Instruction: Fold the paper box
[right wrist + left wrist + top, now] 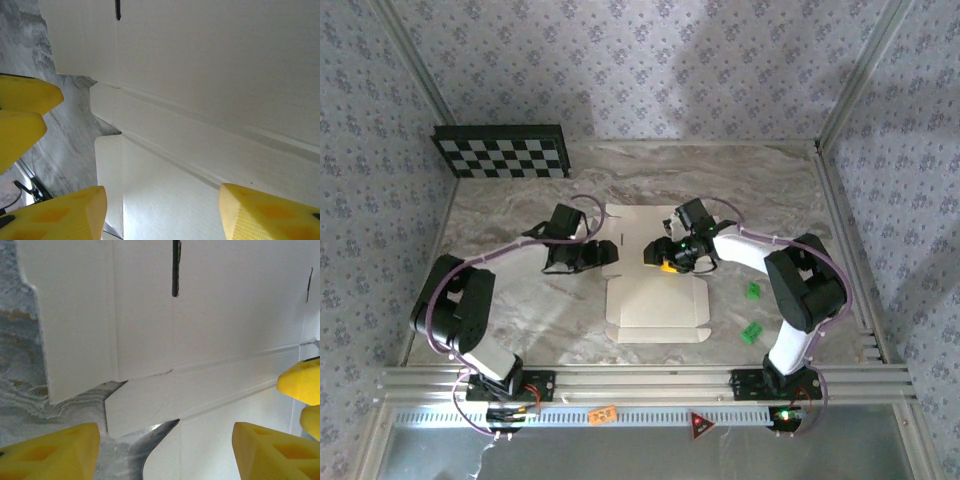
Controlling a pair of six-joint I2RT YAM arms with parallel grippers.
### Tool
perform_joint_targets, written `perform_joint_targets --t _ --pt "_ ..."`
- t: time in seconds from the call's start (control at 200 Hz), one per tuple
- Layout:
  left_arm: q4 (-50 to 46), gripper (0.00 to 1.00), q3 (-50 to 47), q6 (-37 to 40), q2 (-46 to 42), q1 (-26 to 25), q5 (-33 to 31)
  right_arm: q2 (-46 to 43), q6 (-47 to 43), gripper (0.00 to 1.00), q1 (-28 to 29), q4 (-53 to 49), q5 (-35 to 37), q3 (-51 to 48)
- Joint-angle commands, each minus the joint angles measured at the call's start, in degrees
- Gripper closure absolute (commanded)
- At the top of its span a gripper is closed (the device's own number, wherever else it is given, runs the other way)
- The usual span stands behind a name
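The paper box [655, 300] lies as a flat white die-cut sheet with flaps in the middle of the marble table. My left gripper [607, 255] hovers over the sheet's left edge, and my right gripper [657, 259] is over its upper middle, facing the left one. In the left wrist view the left gripper [165, 455] is open, its yellow fingers [50, 452] wide apart over a flap notch and crease of the paper box [225, 315]. The right wrist view has the right gripper [162, 215] open over a creased panel of the paper box [210, 75]. Neither holds anything.
A black-and-white checkerboard panel [500, 152] leans at the back left. Two small green blocks [753, 291] [751, 332] lie on the table [500, 210] right of the sheet. Metal frame rails run along the near and right edges.
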Motion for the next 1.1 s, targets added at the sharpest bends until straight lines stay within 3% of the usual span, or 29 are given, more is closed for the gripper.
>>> perform_joint_targets --t 0.0,0.57,0.795,1.094 --pt "-1.35 0.31 2.56 1.78 1.8 -0.77 -1.74 1.49 2.04 0.4 -0.77 1.72 -0.06 -1.45" --pt "-4.94 0.35 5.45 4.29 7.49 -2.49 -5.65 6.96 2.71 0.43 -1.72 6.5 -0.12 -6.4" --pt "-6.64 0.28 6.16 3.94 7.17 -2.78 -8.93 6.96 2.62 0.43 -1.68 6.48 -0.04 -6.5" --pt "-7.12 0.28 6.65 3.27 7.68 -2.81 -8.81 7.14 2.43 0.43 -1.77 6.41 -0.2 -6.52"
